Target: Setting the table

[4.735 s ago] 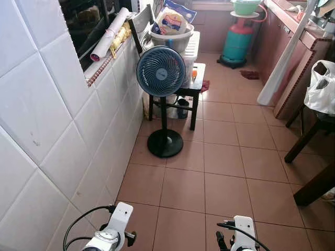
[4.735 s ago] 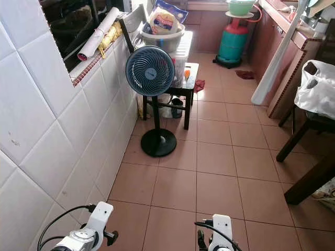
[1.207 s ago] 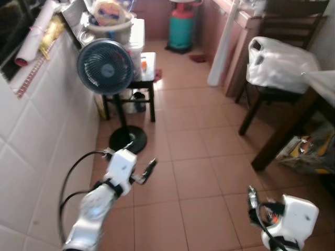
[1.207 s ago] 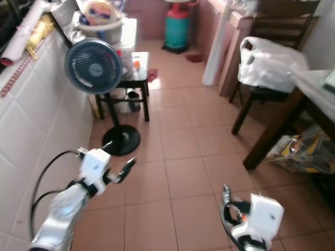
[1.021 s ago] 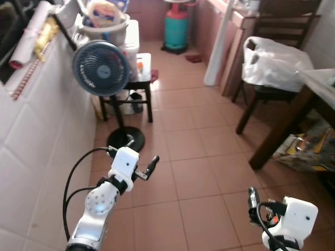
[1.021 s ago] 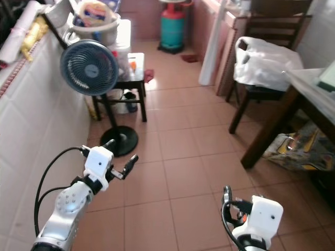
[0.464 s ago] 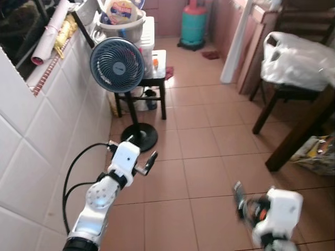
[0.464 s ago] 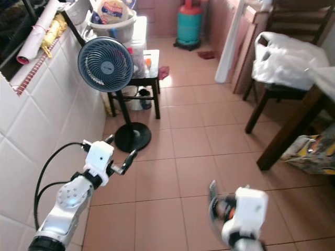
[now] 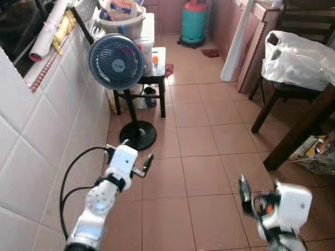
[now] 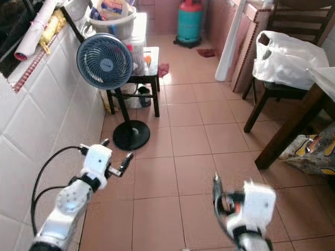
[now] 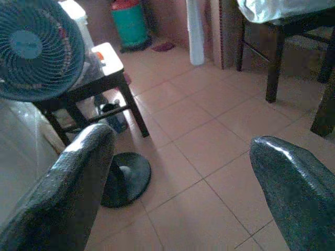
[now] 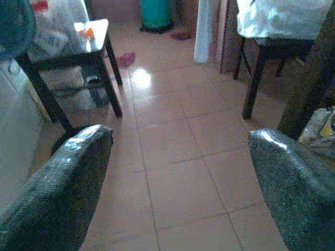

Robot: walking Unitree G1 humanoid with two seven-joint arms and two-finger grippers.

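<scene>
The left gripper point(image 9: 140, 166) is hanging over the tiled floor point(image 9: 209, 136) at lower left of the frame, its two black fingers point(image 11: 73, 193) standing spread apart and grasping nothing, as the left wrist view is showing bare tile between them. The right gripper point(image 10: 219, 198) is hovering at lower right of the frame, blurred in the head views; the right wrist view is showing its fingers point(image 12: 57, 193) likewise released and wide apart with nothing between them. Both silver arms are reaching forward over the floor, touching nothing. Beyond the left gripper, a blue standing fan point(image 9: 116, 61) is rising on a black pole from a round black base, just beside the white tiled wall point(image 9: 36, 157) at the left of the frame. Behind the fan, a small dark stool point(image 9: 152, 78) is carrying stacked plastic tubs point(image 9: 123, 21). A teal gas cylinder point(image 9: 194, 23) is standing at top centre. At upper right, a white plastic bag point(image 9: 298, 57) is resting on a dark wooden chair point(image 9: 272, 99). The task's counter point(image 10: 324, 76), a pale top on a dark slanting leg, is showing at the right edge of the frame, well apart from both grippers; what it is carrying cannot be told. A coloured bag point(image 10: 314, 151) is lying on the floor beside that leg.
</scene>
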